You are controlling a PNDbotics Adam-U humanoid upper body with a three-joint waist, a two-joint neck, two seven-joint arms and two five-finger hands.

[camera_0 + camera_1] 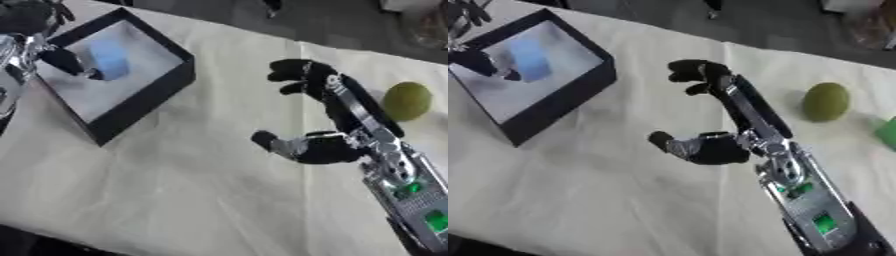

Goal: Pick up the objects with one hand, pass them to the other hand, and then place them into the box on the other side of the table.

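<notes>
A black box (171, 82) with a pale grey floor stands at the table's upper left. A light blue object (109, 59) shows inside it. My left hand (63, 60) reaches over the box's left wall from the left edge; one dark finger lies against the blue object's lower left side, and the others spread up and away from it. My right hand (328, 102) hovers over the middle of the table, thumb (267, 140) stretched out and fingers loosely bent, holding nothing. A round green fruit (407, 101) lies to its right, apart from the hand.
A cream cloth (201, 190) covers the table, with a crease running down its middle. A small green thing (886, 131) shows at the right edge. The dark floor lies beyond the far edge.
</notes>
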